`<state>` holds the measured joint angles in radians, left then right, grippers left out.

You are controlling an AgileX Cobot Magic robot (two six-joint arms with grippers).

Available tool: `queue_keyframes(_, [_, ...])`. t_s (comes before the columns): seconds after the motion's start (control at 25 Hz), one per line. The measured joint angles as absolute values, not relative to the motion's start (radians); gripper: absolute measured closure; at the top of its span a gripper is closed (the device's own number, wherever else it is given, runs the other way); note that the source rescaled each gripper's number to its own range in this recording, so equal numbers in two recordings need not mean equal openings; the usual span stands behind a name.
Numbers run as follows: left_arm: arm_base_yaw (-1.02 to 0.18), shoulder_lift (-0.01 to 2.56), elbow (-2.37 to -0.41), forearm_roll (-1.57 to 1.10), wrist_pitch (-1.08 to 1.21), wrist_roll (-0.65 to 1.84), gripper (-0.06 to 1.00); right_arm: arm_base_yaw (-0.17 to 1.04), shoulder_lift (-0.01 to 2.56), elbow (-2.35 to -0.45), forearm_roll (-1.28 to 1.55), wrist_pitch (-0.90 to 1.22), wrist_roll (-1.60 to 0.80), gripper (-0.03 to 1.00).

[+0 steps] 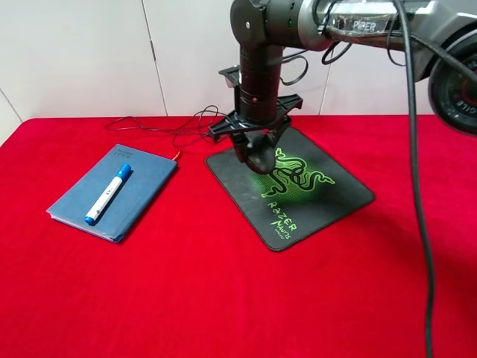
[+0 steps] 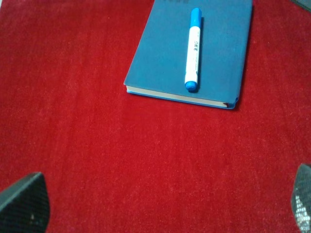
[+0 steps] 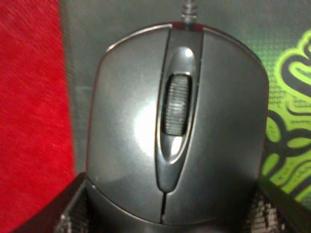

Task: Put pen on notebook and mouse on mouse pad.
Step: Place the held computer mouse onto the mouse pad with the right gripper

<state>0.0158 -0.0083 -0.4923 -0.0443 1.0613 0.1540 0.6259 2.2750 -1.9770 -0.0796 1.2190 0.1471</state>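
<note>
Right hand (image 1: 257, 158) | clamped on mouse (image 3: 177, 126) | over mouse pad (image 1: 328, 201)

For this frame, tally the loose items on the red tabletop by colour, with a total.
Blue-grey: 1, the notebook
White with blue cap: 1, the pen, lying on the notebook
Dark grey-black: 1, the mouse, in the right gripper over the mouse pad
Black with green logo: 1, the mouse pad
Total: 4
</note>
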Motion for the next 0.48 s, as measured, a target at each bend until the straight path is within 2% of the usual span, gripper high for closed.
queue_keyframes(0.48, [0.016,-0.008,-0.492,-0.044,1.061,0.154,-0.05,0.591,2.274,-1.874,-0.172,1.217,0.102,0.94])
